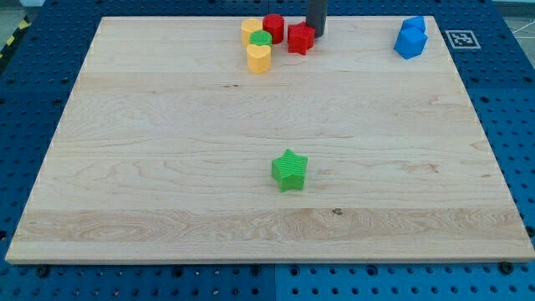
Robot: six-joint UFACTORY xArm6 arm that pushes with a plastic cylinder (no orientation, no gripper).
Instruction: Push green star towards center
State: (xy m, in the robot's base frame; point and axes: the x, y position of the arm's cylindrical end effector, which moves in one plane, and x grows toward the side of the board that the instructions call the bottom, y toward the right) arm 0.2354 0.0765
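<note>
Green star (290,170), ribbed plastic, sits alone below the counter's middle, toward the bottom edge. My tip (317,33), a plain dark rod with no hand to spread or pinch, stands at the top edge, touching or just beside the red star-like block (301,38). Judged step: approach not begun. Next move calls for travelling below the star, then pushing upward. Counter (167,167) is pale grained wood.

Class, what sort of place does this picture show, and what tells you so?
Probably a robotics lab bench: a wooden board on a blue perforated table, a printed marker tag, and small blocks like the green star.
</note>
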